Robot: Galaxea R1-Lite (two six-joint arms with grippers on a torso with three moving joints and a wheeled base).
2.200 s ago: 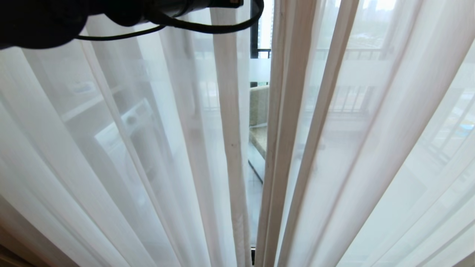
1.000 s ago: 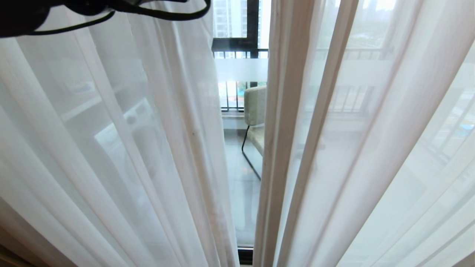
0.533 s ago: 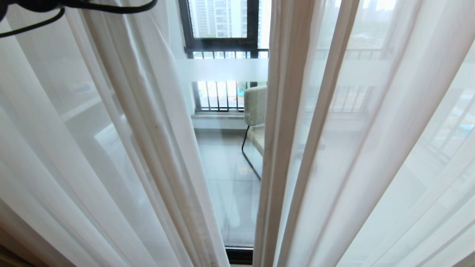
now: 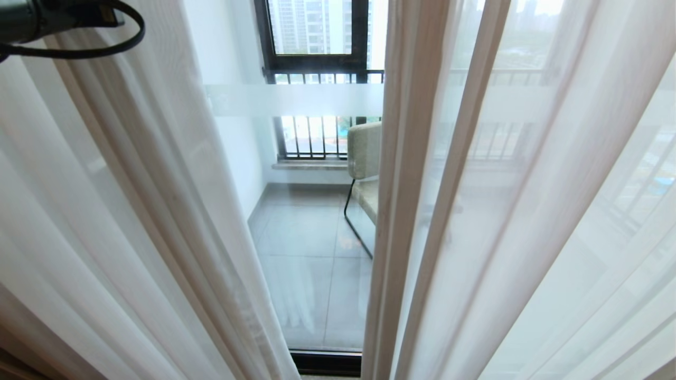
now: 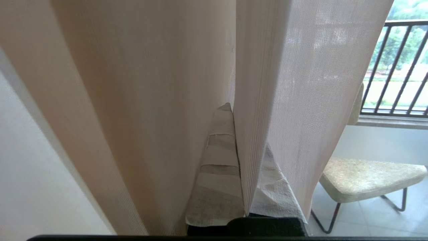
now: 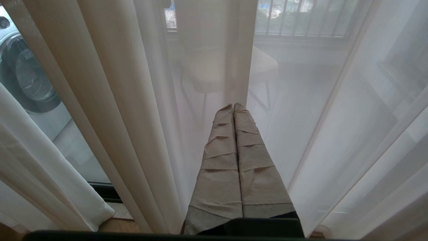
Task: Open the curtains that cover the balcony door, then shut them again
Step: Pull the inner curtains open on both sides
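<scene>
The curtains are see-through white sheers in two panels. The left sheer [image 4: 132, 211] is drawn aside to the left, while the right sheer [image 4: 501, 211] hangs in place. Between them shows the balcony door's glass [image 4: 306, 237] with its frosted band [image 4: 296, 100] and black bottom frame [image 4: 325, 363]. My left arm [image 4: 31, 18] is at the upper left corner. In the left wrist view my left gripper [image 5: 232, 110] is shut on the left sheer's hemmed edge [image 5: 254, 134], pinched between its taped fingers [image 5: 219, 157]. My right gripper [image 6: 233, 107] is shut and empty, low before the sheers [image 6: 301, 117].
Beyond the glass, a beige chair [image 4: 364, 153] with black legs stands on the grey tiled balcony floor [image 4: 301, 227]. Behind it is a black-framed railed window [image 4: 311, 58]. A washing machine [image 6: 26, 77] shows between the sheers, left of the chair.
My left arm has swung left with the left sheer's edge in its grip. The gap between the panels has widened, baring more glass, floor and wall. The right arm has not moved.
</scene>
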